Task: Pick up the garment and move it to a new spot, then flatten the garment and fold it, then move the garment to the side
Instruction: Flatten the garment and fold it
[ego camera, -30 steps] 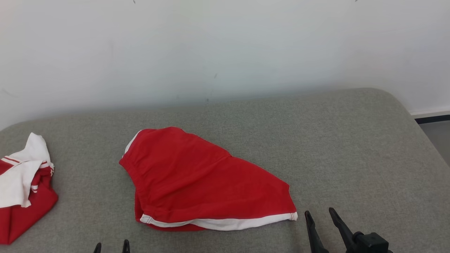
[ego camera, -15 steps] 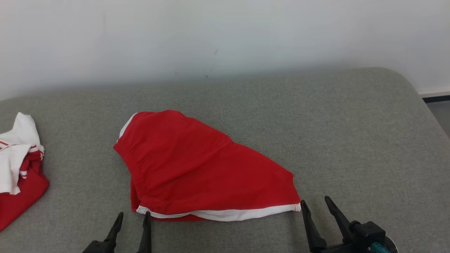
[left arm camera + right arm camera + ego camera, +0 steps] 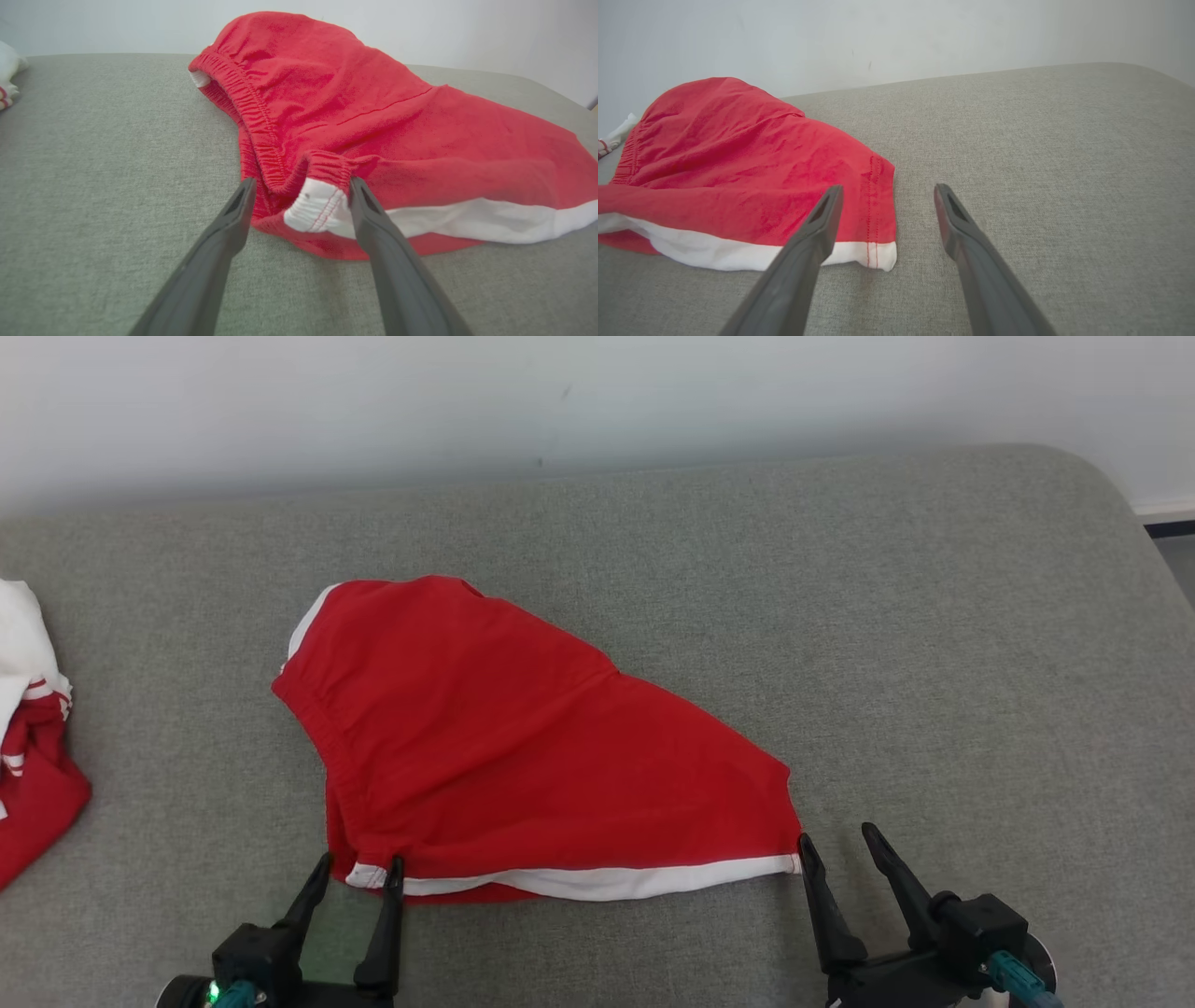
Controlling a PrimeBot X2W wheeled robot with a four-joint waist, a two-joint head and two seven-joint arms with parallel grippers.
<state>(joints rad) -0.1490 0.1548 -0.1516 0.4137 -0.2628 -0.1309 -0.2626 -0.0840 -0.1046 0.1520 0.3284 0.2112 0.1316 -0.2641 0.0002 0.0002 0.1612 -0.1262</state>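
**Soft shorts, both front corners lined up for a pinch**

At the bed's (image 3: 934,616) left edge lies a second red-and-white garment (image 3: 28,747), crumpled and well apart from the work. Next, the left fingers (image 3: 385,919) stand wide and empty, straddling the front left corner of the red shorts (image 3: 523,747). In the left wrist view the white hem corner (image 3: 317,210) and the end of the gathered waistband (image 3: 254,121) sit right between them. The shorts lie near the middle of the bed, closer to its front edge. Their white hem runs along the front and the waistband runs back on the left. At the shorts' right corner the right fingers (image 3: 822,901) are also wide and empty. Their inner one is over or just beside the hem's end (image 3: 878,254); whether it touches the cloth is hard to tell.

The cloth looks thin, light and limp. It should drape and sag rather than hold shape, and it may slip out of a shallow pinch. The best holds are probably the two stitched hem corners, where seam and elastic give thicker material to bite. Lifting both together should keep it spread.
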